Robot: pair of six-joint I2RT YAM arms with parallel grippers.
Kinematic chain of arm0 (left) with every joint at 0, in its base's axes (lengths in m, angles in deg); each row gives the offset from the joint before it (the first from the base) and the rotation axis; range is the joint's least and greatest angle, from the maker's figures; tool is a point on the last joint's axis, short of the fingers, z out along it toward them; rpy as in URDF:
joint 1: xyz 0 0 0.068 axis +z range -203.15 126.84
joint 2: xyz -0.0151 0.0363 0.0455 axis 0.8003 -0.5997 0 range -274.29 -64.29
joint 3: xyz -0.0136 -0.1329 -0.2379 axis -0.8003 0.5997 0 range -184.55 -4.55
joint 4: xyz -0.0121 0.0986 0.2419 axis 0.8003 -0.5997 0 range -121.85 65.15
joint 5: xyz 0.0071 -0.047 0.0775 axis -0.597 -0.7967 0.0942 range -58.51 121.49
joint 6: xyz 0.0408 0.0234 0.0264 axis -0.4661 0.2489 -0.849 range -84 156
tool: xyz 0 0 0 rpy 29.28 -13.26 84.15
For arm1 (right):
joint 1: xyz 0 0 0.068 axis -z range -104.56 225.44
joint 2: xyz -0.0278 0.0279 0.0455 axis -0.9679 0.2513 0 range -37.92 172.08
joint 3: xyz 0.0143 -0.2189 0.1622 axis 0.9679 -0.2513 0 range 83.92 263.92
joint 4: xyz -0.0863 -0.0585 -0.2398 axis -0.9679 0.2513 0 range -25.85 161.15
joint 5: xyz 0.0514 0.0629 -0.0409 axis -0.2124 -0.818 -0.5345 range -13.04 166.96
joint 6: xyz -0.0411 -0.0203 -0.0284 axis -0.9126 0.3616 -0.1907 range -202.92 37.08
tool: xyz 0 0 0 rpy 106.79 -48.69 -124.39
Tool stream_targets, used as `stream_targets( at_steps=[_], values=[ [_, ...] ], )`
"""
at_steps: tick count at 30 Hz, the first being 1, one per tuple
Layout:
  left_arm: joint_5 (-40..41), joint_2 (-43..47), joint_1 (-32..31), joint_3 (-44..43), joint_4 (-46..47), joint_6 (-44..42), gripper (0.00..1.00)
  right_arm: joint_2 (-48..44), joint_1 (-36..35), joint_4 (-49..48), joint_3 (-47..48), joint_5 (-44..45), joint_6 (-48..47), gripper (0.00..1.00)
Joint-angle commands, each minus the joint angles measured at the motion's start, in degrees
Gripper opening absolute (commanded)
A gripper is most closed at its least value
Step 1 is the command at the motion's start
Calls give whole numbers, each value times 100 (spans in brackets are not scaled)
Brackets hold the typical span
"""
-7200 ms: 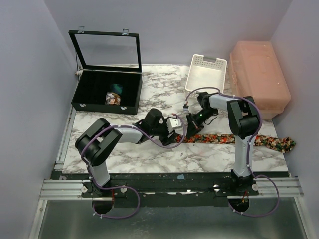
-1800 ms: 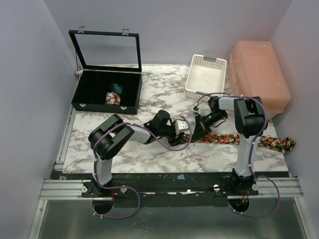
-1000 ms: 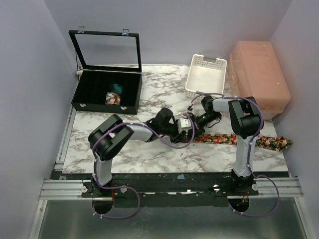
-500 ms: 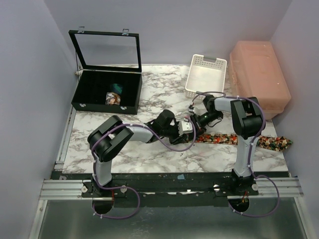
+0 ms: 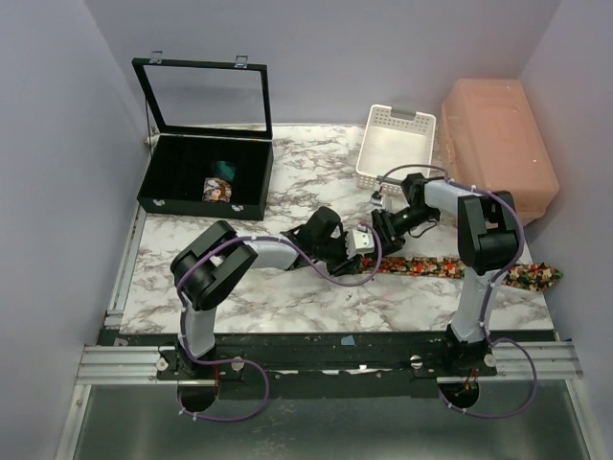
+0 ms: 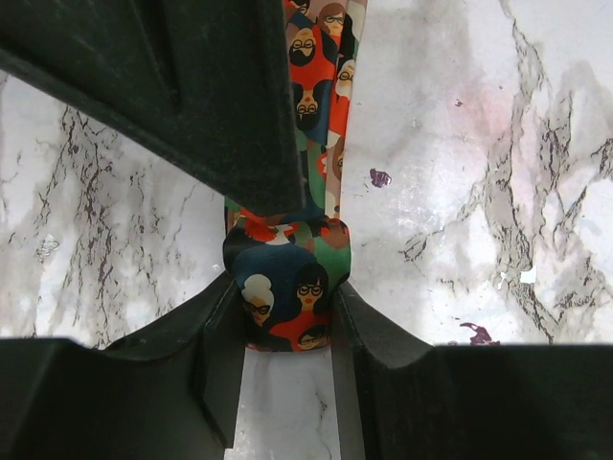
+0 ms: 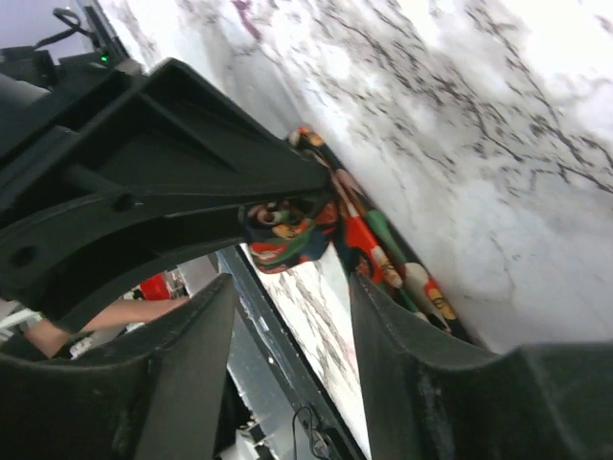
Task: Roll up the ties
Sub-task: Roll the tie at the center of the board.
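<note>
Right hand [image 7: 287, 287] has sprung open, left hand [image 6: 287, 297] grips the half-rolled floral tie [image 6: 321, 86], black case [image 5: 182, 203] holds two rolled ties [image 5: 219, 189].

My white marble-patterned table [image 5: 287, 297] sits boxed by 3 plain lilac walls [image 5: 383, 57] at 9, 12 and 3 o'clock. An aluminium rail [image 5: 120, 362] runs along 6 o'clock. Light is even.

**Colours on the marble table**

The table [image 5: 287, 297] is white marble with grey and black veins. The long tie [image 5: 421, 266] at the right is dark, with a dense print in red, orange, green and yellow; seen from close, the print is small cartoon faces with glasses. The case [image 5: 172, 203] at far left is black, and in it lie a teal roll [image 5: 224, 169] and a printed roll [image 5: 218, 189]. The basket [image 5: 396, 144] is white, and the box [image 5: 498, 153] at far right is salmon pink.
</note>
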Motion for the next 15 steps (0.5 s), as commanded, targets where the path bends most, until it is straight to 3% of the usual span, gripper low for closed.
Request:
stream_targets(
  at_steps=[1, 10, 15],
  values=[
    [519, -403, 19, 80, -931, -200, 31, -220, -49, 86, 234, -533, 172, 55],
    [496, -465, 26, -85, -1042, -200, 32, 227, -291, -153, 262, -285, 270, 47],
    [470, -433, 21, -67, -1053, -200, 32, 254, -316, -291, 156, 58, 293, 13]
  ],
)
